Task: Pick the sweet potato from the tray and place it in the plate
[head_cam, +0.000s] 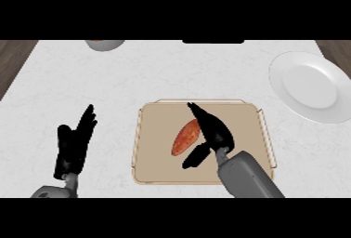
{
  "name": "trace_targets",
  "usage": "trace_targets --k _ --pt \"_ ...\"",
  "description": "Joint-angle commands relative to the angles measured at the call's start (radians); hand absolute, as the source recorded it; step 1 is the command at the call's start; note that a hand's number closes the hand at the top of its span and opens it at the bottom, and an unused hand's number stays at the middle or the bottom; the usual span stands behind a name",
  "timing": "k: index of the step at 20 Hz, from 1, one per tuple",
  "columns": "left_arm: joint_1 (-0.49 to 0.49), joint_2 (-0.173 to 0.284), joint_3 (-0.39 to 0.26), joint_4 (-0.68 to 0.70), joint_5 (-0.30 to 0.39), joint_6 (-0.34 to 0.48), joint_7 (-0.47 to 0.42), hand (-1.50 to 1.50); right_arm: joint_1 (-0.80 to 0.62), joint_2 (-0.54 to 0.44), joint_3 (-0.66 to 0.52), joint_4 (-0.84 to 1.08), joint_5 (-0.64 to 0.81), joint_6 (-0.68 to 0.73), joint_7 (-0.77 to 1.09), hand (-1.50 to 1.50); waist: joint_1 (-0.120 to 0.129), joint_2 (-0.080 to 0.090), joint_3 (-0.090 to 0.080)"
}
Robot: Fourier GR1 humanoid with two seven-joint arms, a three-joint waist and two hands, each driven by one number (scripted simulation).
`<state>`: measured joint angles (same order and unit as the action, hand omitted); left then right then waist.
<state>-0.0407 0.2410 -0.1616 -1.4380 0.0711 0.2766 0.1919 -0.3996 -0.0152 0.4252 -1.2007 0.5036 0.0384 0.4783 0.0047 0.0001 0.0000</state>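
While the sweet potato (185, 137) lies on the tray (158, 162), the right hand (214, 132) spreads wide beside it, so closing around it looks next, then carrying to the plate (312, 88).

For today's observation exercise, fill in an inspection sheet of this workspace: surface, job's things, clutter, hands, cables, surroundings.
Surface: white marbled counter.
Job's things: sweet potato lying in the tan tray; white plate at far right, nothing on it.
Clutter: a round object at the far edge, cut off by the view.
Hands: right hand open over the tray beside the sweet potato; left hand open, resting at left.
Cables: nothing seen.
Surroundings: dark wood beyond the counter's corners.
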Motion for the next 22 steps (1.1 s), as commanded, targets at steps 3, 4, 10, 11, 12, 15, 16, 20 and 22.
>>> trace_targets --k 3,4,10,11,12,15,16,20,22 --pt "0.068 -0.044 0.008 -0.059 -0.050 -0.020 0.001 0.00 -0.011 0.015 0.015 0.035 -0.002 -0.008 0.004 -1.50 0.000 0.000 0.000" --pt "0.025 -0.036 0.005 -0.098 -0.068 -0.015 0.085 0.00 0.005 0.015 -0.018 0.024 0.014 0.027 -0.011 -1.50 -0.001 -0.001 0.000" --pt "0.019 0.004 0.106 -0.008 -0.013 -0.107 -0.019 0.00 -0.032 0.015 0.010 0.068 0.087 -0.012 -0.075 1.50 -0.001 0.000 0.000" --pt "0.058 -0.038 0.057 -0.104 -0.061 -0.050 0.049 0.00 -0.016 0.015 0.017 0.130 0.097 -0.061 -0.128 1.50 0.001 0.000 0.000" --pt "0.058 -0.025 0.070 -0.107 -0.048 -0.081 0.053 0.00 0.004 0.015 0.040 0.076 0.099 -0.080 -0.108 1.50 0.000 -0.001 0.000" --pt "0.012 -0.065 0.062 -0.089 -0.084 -0.055 0.080 0.00 -0.062 0.015 -0.030 0.140 0.113 -0.067 -0.151 1.50 0.000 0.000 0.000" --pt "-0.052 -0.065 0.109 0.059 -0.055 -0.083 0.009 0.00 0.007 0.015 0.011 0.070 0.154 -0.095 -0.105 1.50 -0.006 0.000 0.000" --pt "-0.011 -0.061 0.070 -0.064 -0.093 -0.056 0.074 0.00 -0.031 -0.083 -0.047 0.074 0.185 -0.114 -0.141 1.50 -0.005 -0.001 0.000" --pt "0.032 -0.051 0.074 -0.060 -0.079 -0.082 0.038 0.00 -0.159 -0.126 -0.106 0.240 0.176 -0.098 -0.257 1.50 0.012 0.003 0.001"
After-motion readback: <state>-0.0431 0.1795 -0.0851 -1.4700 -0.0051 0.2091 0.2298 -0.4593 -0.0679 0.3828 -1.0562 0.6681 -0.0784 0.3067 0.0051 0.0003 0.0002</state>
